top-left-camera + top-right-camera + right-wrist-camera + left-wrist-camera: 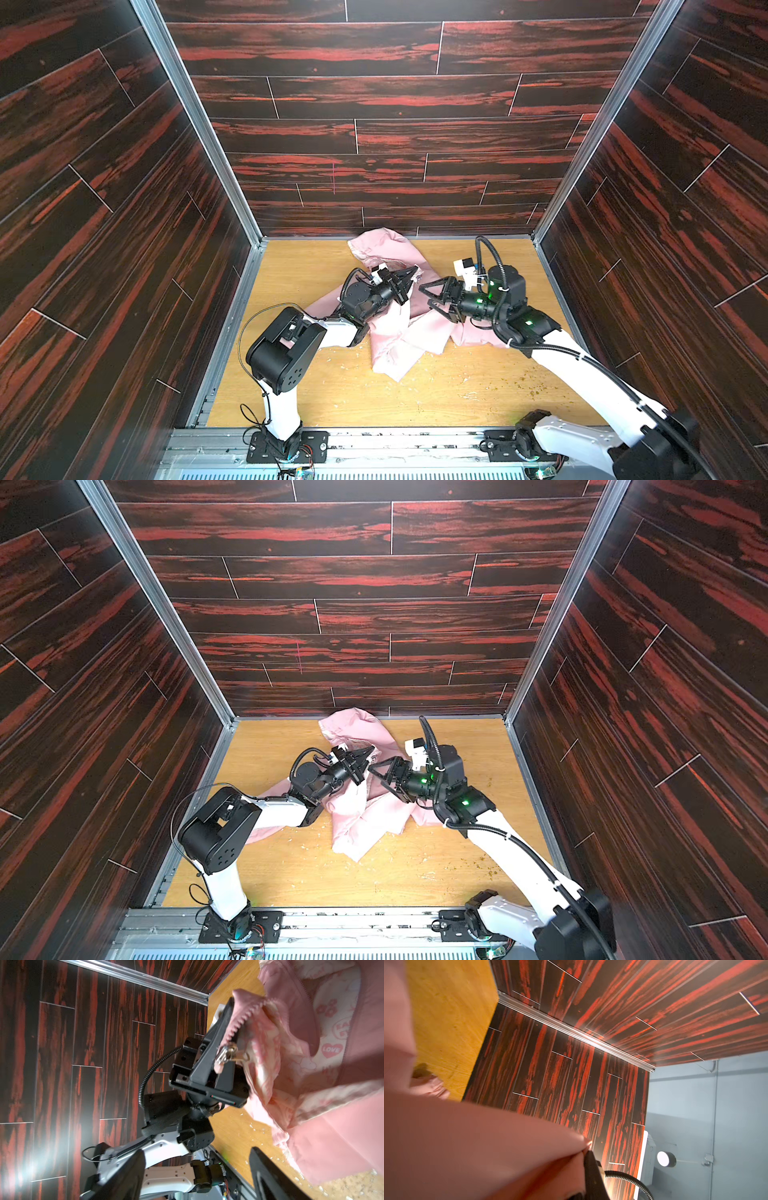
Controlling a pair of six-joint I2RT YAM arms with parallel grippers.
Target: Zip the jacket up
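Jacket (399, 336) crumpled on table (332, 395); left jaws clamped on zipper edge (239, 1022), right jaws apart nearby.

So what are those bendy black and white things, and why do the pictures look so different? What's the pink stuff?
Those are robot arms, the left arm and the right arm. Each ends in a gripper, a pincer that works like a hand. Two pictures look down on everything from above. The other two come from small cameras on the arms' wrists, so they look tilted. A crumpled pink jacket is on the wooden table. The left gripper is shut on the jacket's zipper edge, and a wrist picture shows the metal zipper pull up close. The right gripper is open and holds nothing.
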